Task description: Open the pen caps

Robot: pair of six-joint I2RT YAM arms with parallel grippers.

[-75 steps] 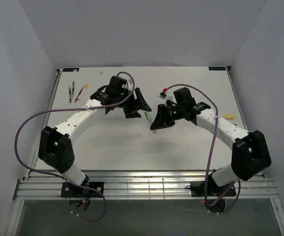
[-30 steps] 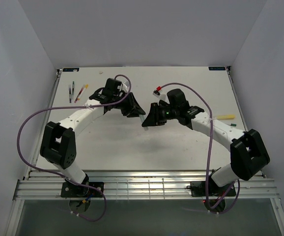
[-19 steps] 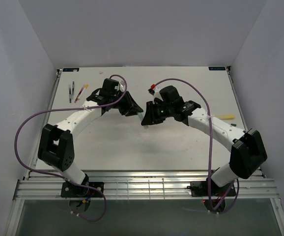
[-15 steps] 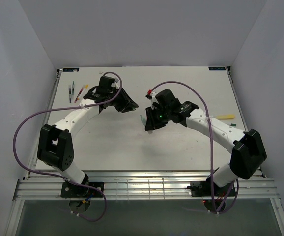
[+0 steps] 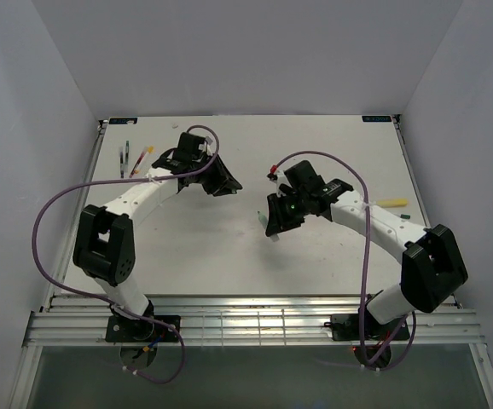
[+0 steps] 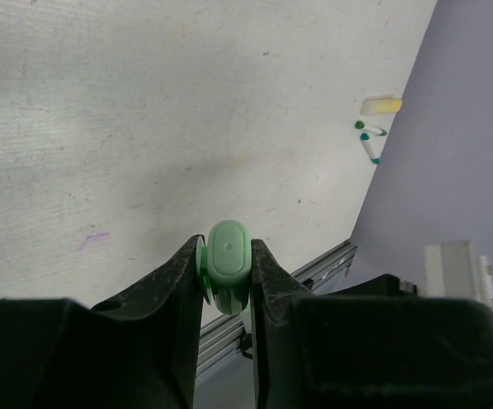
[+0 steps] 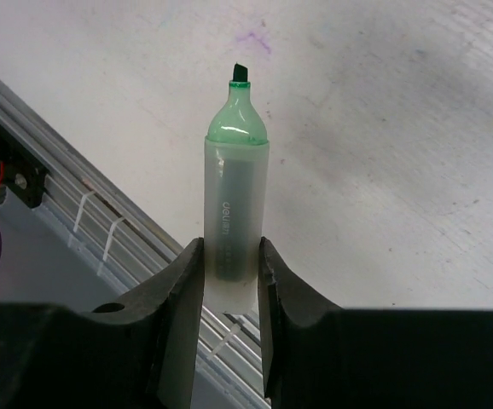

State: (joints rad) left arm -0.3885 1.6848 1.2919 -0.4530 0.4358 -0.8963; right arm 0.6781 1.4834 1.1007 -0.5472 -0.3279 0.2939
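Left gripper (image 6: pixel 227 271) pinches the freed green cap (image 6: pixel 228 252), right gripper (image 7: pixel 230 256) the bared marker (image 7: pixel 235 183); next, likely: lay both down, seek pens (image 5: pixel 127 158) at ten o'clock

White tabletop (image 5: pixel 204 264) boxed in by walls (image 5: pixel 25 170) on the left, right and rear. Bare surface spans the near half and runs through the gap between the left arm (image 5: pixel 144 194) and right arm (image 5: pixel 374 217), whose tips stand apart at centre. Obstacles: thin pens (image 5: pixel 127 158) in the far left corner (just beside the left arm), a yellow marker (image 5: pixel 391 203) near the right forearm, and a purple cable (image 5: pixel 42 230) looping out leftward.
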